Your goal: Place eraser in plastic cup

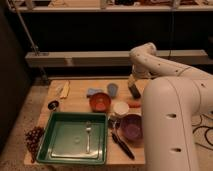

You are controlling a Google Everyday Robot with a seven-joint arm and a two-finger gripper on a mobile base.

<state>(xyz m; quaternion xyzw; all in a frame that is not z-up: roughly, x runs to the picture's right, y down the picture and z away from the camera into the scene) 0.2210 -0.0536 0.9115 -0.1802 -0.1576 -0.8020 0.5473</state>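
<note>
White and bulky, the robot arm [170,115] filled the right side of the scene and curled back toward the far right of the wooden table [75,98]. Any wide swing to the left risked sweeping things across it. The green tray [60,142], with a fork [88,135] in it, lay at the near left, well apart from the work and in little danger. The purple bowl [131,126] and the orange bowl [100,101] crowded the white plastic cup [120,108], one on its near-right side and one to its left. A release slightly off centre would probably have ended in a bowl. A black-handled tool [123,145] near the front edge shared the eraser's colour and could have been taken for it. The cup looked light, so a knock from above might have tipped it. The carrot [133,103] lay just right of the cup, where a low carry could have shoved it into the cup's side. The gripper [133,88] hung at the far right of the table, just beyond the carrot, its jaws apart with nothing clamped. A small dark oblong at its tip seemed to be the eraser [135,94]. It blended with the gripper, and I could not tell whether they touched. A squeeze off centre might have let its rounded ends slip free.
</note>
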